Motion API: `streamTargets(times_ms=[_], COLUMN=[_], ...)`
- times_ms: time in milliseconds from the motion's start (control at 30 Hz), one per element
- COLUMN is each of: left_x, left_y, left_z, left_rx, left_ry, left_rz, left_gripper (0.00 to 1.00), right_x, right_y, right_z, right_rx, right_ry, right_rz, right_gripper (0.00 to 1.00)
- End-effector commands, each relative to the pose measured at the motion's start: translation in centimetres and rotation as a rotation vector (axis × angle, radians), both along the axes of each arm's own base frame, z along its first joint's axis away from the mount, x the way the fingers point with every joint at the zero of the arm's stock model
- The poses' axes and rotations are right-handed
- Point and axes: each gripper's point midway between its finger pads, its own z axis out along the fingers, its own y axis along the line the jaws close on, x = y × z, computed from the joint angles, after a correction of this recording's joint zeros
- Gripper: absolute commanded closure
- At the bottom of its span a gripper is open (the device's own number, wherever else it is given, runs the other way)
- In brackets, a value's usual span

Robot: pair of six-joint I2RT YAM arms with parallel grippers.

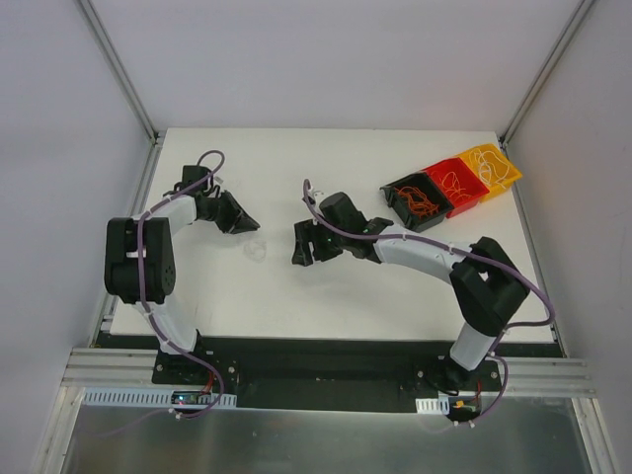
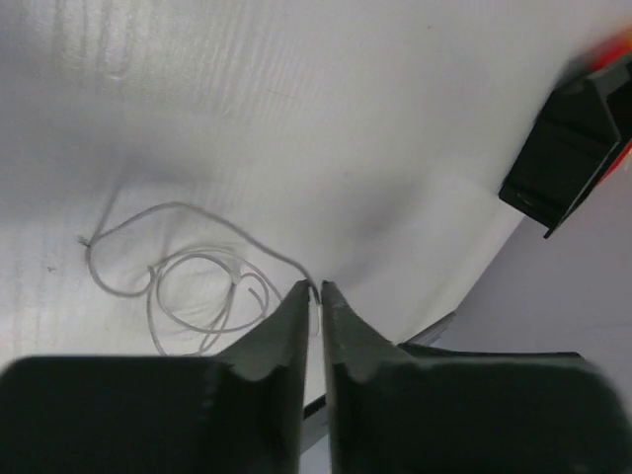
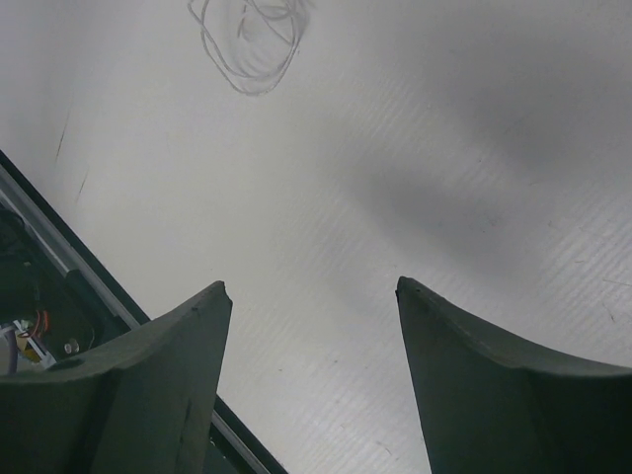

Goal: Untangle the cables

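Left tool (image 2: 317,293) stands with its dark jaws drawn almost together, only a slit between them. The end of a thin, curly whitish-clear cable (image 2: 188,286) runs into that slit at the very tips, so it looks pinched there by a sliver. The rest of the strand lies just ahead of the tips, in loose overlapping loops flat on the white worktop (image 2: 346,118). Right tool (image 3: 311,286) hangs wide open, holding nothing, near the loops on their other side and apart from them. Well away at the far right corner sit a black plastic bin (image 1: 397,197), a red one (image 1: 472,198) and a yellow one (image 1: 511,178), each with thin wires inside.

The hold is shallow, so I judge a quick pull could let the end slip free. The loops cross one another, so dragging from one end might cinch them into a knot. The pale strand on a pale surface would also be easy for the open tool to miss.
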Motion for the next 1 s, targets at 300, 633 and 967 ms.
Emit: streamTargets(times_ms=[300,633,967], left_x=[-1.2,-6.6,-9.2], left_y=[-4.6,-9.7,-10.4], left_z=[15.5,22.4,25.4], left_rx=[-0.063,-0.133,-0.183], left_ry=[-0.652,-0.973,-1.097], left_rz=[-0.342,-0.572,-0.624], left_gripper=[1.00,1.00,1.00], right_x=[1.5,4.0,2.3], right_y=[-0.6,-1.6,0.5], right_z=[4.8,10.4,8.3], right_rx=[0.198,0.425,0.464], right_ry=[-0.050,-0.016,0.023], right_rz=[-0.027,-0.133,-0.073], right_gripper=[0.25,0.21,0.24])
